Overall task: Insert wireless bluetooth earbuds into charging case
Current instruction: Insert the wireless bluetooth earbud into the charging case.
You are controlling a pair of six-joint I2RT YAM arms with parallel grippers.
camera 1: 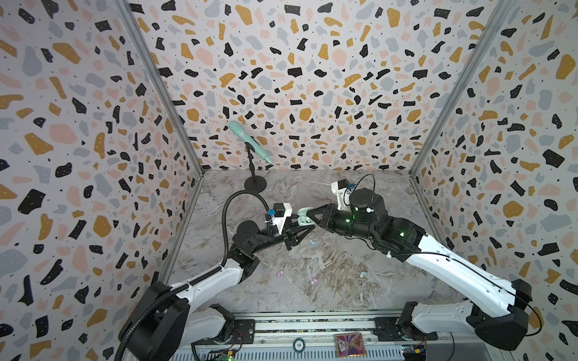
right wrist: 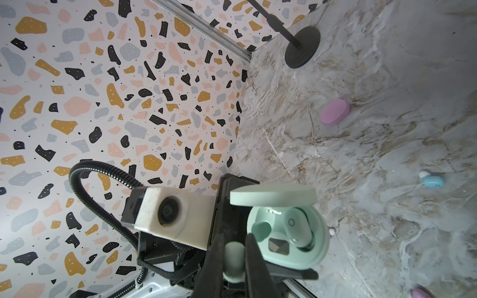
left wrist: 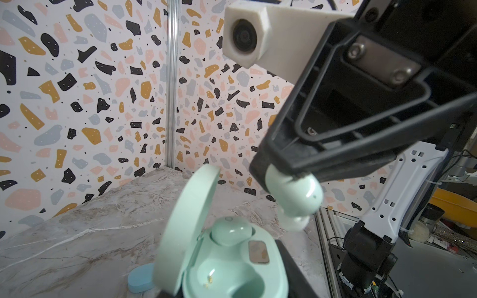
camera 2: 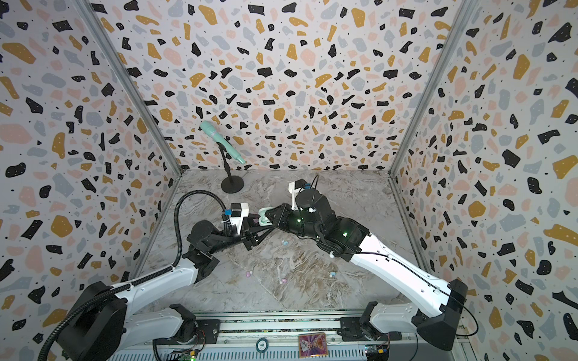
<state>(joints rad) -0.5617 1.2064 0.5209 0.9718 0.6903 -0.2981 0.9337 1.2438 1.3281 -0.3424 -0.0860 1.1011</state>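
Two mint earbuds [left wrist: 294, 196], four loose earbuds [camera 1: 279, 274], mint case [left wrist: 185, 219], two other cases [right wrist: 334, 112]

A mint-green toy microphone [camera 1: 250, 142] tilts in a black stand, whose round base [camera 1: 255, 183] sits near the back-left corner of the marble-patterned worktop [camera 1: 312, 290]. Terrazzo-print walls [camera 1: 312, 78] enclose three sides. Beyond the front edge lie a poker chip [camera 1: 299, 345] and a colourful card [camera 1: 349, 344].

Bright diffuse light, faint shadows. Top views: walls [camera 1: 78, 156] bow at 3 & 9 o'clock. Nearest earbud [right wrist: 233, 260] blurred.
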